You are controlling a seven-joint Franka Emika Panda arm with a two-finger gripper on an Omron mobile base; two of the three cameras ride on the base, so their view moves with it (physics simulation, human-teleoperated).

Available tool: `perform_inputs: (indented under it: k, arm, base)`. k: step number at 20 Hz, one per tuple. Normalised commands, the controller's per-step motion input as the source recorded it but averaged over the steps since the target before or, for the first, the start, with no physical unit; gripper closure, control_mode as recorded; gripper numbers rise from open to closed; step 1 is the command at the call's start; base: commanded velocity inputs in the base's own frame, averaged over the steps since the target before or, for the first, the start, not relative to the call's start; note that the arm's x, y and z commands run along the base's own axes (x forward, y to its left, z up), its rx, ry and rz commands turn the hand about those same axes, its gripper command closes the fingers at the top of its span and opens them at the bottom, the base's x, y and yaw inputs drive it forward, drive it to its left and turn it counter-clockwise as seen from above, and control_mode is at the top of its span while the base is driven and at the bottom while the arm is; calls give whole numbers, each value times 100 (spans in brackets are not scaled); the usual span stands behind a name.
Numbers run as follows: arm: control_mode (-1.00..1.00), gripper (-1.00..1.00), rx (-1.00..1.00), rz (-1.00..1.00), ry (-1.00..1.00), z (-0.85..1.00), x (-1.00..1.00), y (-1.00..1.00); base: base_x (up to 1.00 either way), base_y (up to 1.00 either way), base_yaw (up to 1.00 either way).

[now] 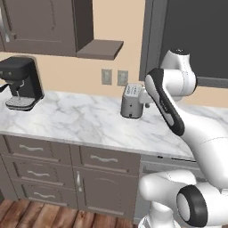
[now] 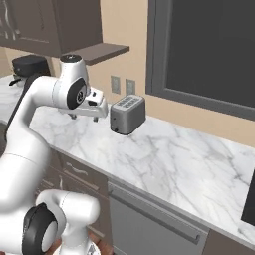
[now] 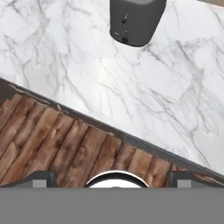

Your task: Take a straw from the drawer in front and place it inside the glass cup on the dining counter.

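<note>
The hand (image 3: 112,177), its two fingertips (image 3: 41,177) spread wide and gripping nothing, hangs above the front edge of the marble bench (image 3: 87,65), looking down on stone and the wooden floor (image 3: 57,144) beyond that edge. The left base view sets the hand (image 1: 146,99) just beside the grey toaster (image 1: 132,101), which stands toward the bench's back edge. The wide dark drawer (image 1: 109,159) sits shut in the cabinet front under the bench edge, below and in front of the hand, well apart from it. A black coffee machine (image 1: 20,83) occupies the bench's far left end.
</note>
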Motion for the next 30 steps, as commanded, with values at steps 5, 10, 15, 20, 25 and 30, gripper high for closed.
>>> perform_inputs:
  k: [5, 10, 15, 20, 25, 30]
  arm:
    - [100, -100, 0, 0, 0, 0, 0, 0]
    - [-100, -100, -5, 0, 0, -23, -45, 19]
    - [-100, -100, -19, 0, 0, -37, -26, 79]
    - [-100, -100, -29, 0, 0, -62, -1, 100]
    - [-100, -100, -33, 1, 0, -65, 11, 88]
    - [-100, -100, -32, 7, 0, -71, 27, 49]
  base:
    - [-34, 1, 0]
    - [0, 0, 0]
    - [0, 0, 0]
    - [0, 0, 0]
    - [0, 0, 0]
    - [0, 0, 0]
